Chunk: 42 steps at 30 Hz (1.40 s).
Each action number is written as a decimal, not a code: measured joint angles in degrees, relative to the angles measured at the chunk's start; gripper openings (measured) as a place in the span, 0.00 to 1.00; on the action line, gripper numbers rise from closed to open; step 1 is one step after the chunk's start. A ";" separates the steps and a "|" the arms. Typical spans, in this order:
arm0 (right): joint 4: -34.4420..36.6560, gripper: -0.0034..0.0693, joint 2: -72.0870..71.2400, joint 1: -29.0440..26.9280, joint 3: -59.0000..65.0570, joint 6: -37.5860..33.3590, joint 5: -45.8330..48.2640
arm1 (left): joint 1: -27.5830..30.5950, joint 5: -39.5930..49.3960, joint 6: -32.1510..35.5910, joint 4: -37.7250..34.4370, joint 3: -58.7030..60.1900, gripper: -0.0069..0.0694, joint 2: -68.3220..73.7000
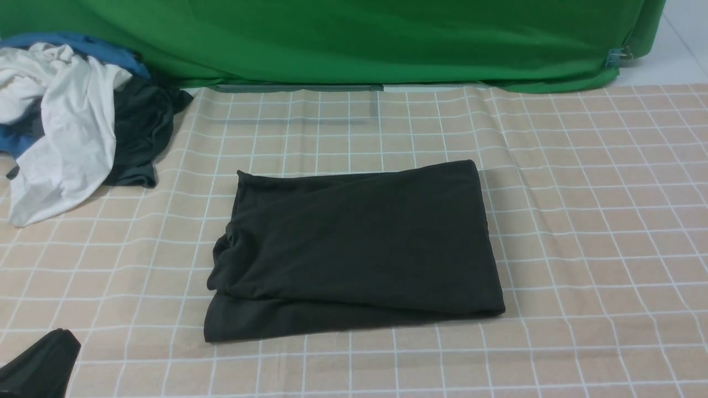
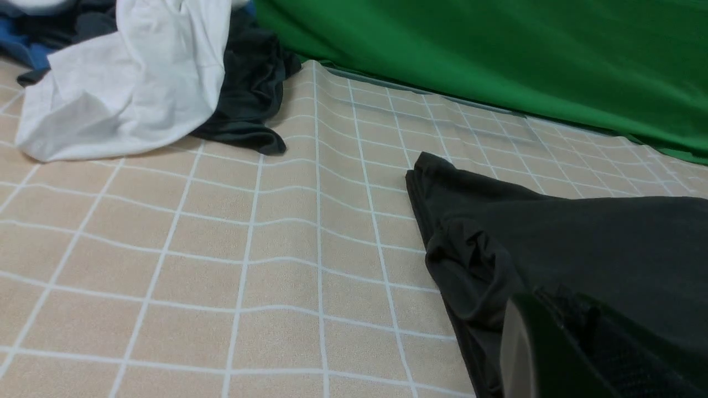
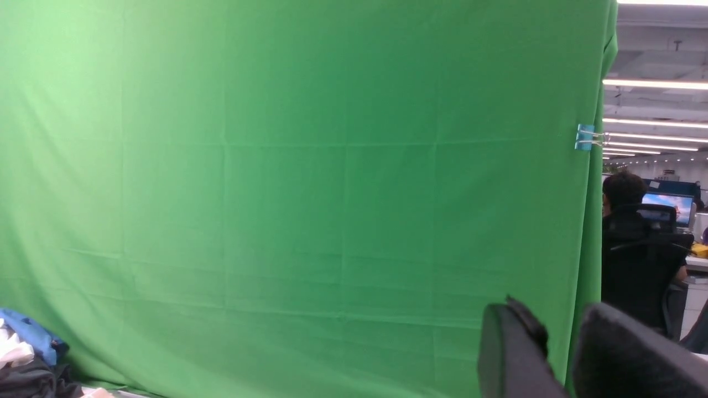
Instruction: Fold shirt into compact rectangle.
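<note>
The black shirt lies folded into a rough rectangle in the middle of the checked tablecloth, with bunched layers at its left edge. In the left wrist view the shirt fills the area just beyond the fingers. My left gripper shows as a dark shape at the near left corner, apart from the shirt. Its fingers sit together, shut on nothing. My right gripper is outside the front view. It is raised, faces the green backdrop, and is open with green showing between its fingers.
A heap of clothes sits at the far left: a white garment, blue cloth and a dark garment. The green backdrop closes off the far edge of the beige checked tablecloth. A seated person is beyond the backdrop.
</note>
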 joint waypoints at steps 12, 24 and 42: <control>0.00 0.35 0.00 0.00 0.00 -0.01 0.00 | 0.00 0.00 0.00 0.00 0.00 0.11 -0.06; 0.00 0.37 0.00 0.00 0.00 0.04 0.00 | 0.00 0.00 0.00 0.00 0.00 0.11 -0.06; -0.28 0.37 -0.08 -14.88 16.06 -4.48 6.58 | 0.00 0.00 0.00 0.00 0.00 0.11 -0.06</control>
